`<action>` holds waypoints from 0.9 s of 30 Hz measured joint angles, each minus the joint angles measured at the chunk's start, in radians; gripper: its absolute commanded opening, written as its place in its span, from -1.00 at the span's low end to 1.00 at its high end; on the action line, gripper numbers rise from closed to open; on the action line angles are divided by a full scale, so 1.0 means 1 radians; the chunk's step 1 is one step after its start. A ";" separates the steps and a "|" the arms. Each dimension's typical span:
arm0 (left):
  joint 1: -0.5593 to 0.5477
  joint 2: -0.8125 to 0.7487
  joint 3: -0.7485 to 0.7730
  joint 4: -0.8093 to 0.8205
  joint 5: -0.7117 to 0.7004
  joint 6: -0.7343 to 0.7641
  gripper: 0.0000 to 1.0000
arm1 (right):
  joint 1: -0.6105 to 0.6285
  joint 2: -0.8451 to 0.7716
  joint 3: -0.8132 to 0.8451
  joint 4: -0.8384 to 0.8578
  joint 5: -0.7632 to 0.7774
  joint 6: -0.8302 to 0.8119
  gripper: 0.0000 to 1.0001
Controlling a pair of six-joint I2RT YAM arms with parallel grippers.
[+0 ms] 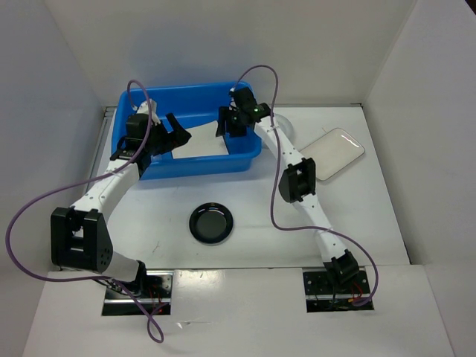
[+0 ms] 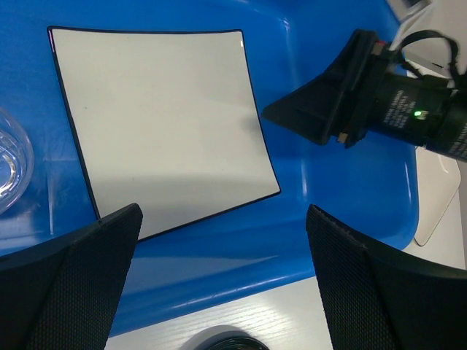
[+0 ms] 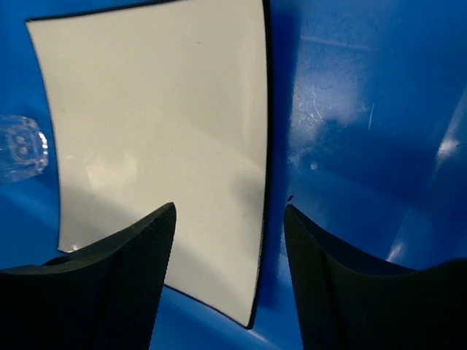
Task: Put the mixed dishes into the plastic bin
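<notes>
Clear cup (image 2: 9, 164) cut off by left edge.

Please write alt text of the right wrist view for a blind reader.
A square white plate with a dark rim lies inside the blue bin. The right gripper hovers over one plate edge, jaws open and empty. A clear cup sits beside it.

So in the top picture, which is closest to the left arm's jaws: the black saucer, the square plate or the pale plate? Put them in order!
1. Square plate: inside the blue bin, right by the left jaws.
2. Black saucer: outside the bin, on its near side.
3. Pale plate: far off to the right.
</notes>
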 measured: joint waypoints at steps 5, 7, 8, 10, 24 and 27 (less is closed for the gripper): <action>0.000 0.000 -0.001 0.000 0.000 -0.002 1.00 | -0.007 -0.102 0.004 -0.012 0.002 -0.008 0.50; 0.000 0.000 -0.002 0.000 0.000 -0.002 1.00 | -0.014 -0.177 0.003 -0.020 -0.001 -0.008 0.50; 0.000 -0.002 -0.002 0.000 0.002 -0.002 1.00 | -0.022 -0.224 -0.001 -0.021 0.001 -0.008 0.50; 0.000 -0.008 -0.002 0.000 0.006 -0.003 1.00 | -0.048 -0.344 -0.061 -0.015 0.007 -0.009 0.53; 0.000 -0.114 0.030 -0.031 0.129 -0.001 1.00 | -0.592 -1.057 -1.241 0.267 0.078 0.122 0.56; -0.001 -0.114 0.036 -0.031 0.145 -0.001 1.00 | -0.671 -1.073 -1.405 0.269 0.108 0.160 0.56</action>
